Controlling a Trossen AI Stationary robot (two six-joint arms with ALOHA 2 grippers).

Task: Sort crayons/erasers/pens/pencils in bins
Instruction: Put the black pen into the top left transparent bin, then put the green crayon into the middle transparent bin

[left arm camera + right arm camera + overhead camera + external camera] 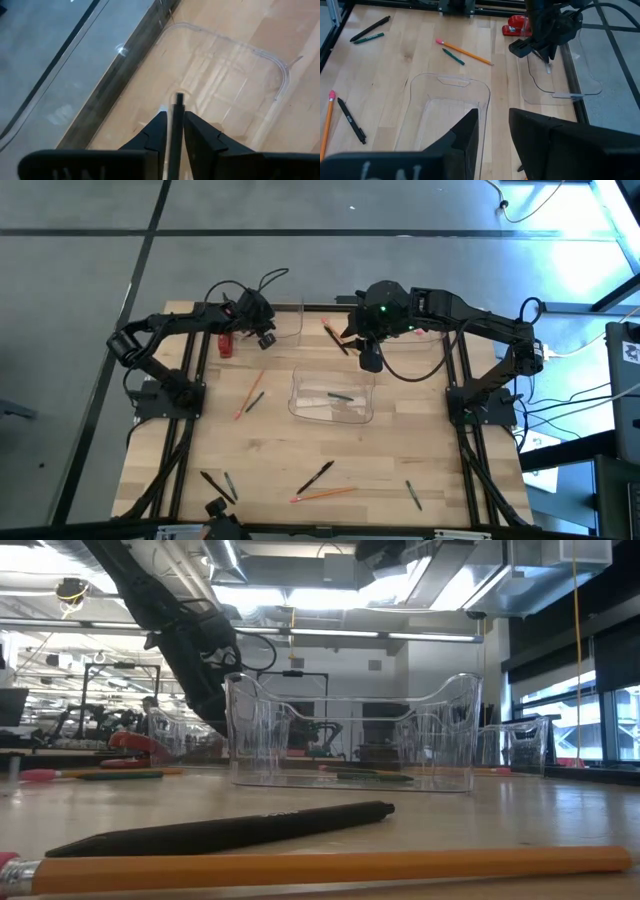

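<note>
Clear plastic left bin (280, 70) sits at the far edge of the surface with the left hand (264, 332) over it. A thin dark stick, likely a pen (178, 107), sits in that hand, pointing down into the bin; can't tell if it's clamped or already loose. Pens here look light, stiff and slick, so they'll roll and pivot. My call: take them mid-length, across the barrel, not near a tip. A red object (225, 345) lies just beside the left bin on its outer side, close enough to clip on the way out. Next over, a pencil (465, 51) and a crayon (454, 56) lie touching or nearly so, between the left arm's base and the centre bin (300, 405). The crayon is short and probably brittle, and a grab there risks dragging the pencil too. The centre bin holds one green crayon (342, 396) plus something pale I can't identify. It looks light enough to slide if bumped. The right hand (370, 360) hangs over the centre bin's far rim, fingers apart, nothing in it. An orange stick and a dark one (335, 338) lie crossed just left of that hand. Along the near edge are two dark sticks (218, 485), a black pen (316, 477) beside a long pencil (325, 494), then a lone crayon (413, 495), all well apart from the bins. The right bin (522, 745) sits farthest right, under the right arm.
</note>
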